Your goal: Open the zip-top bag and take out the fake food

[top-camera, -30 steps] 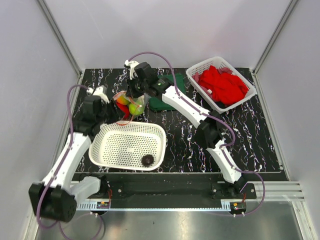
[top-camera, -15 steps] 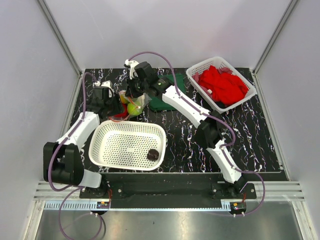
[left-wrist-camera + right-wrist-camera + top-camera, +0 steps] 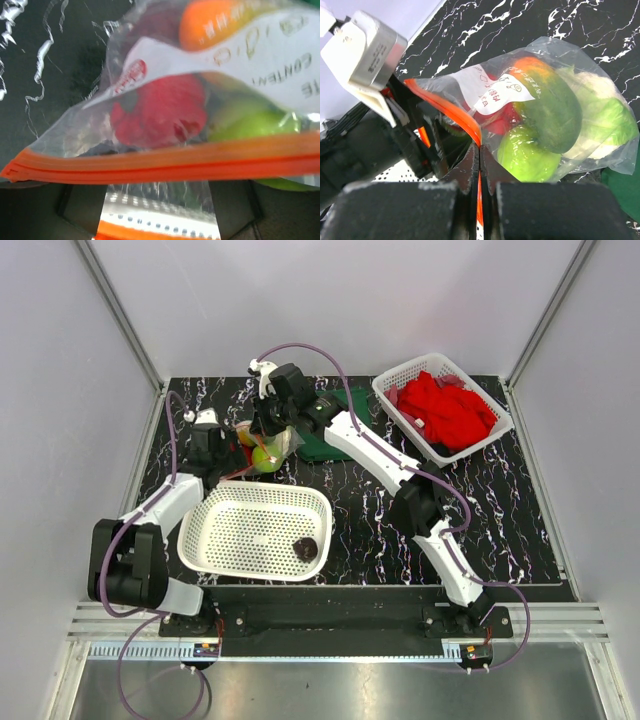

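One small dark piece of fake food already sits in the white perforated plastic basket nearest your arm bases, toward its right end. Just past that basket's far rim, your left gripper has its jaws spread wide. It's right up against the mouth of the clear crinkly zip-top bag but not pinching it.

The bag is between your two grippers, over the far-left part of the black white-veined table. Can't tell if it's resting on the table or lifted.

Your right gripper is pressed tight on the bag's orange zip strip. Inside the bag you've got a red plastic pepper, a green plastic apple, an orange-green mango and a white-green cauliflower.

Just beyond is a folded dark green cloth. Further right, there's a second white basket of red cloths.
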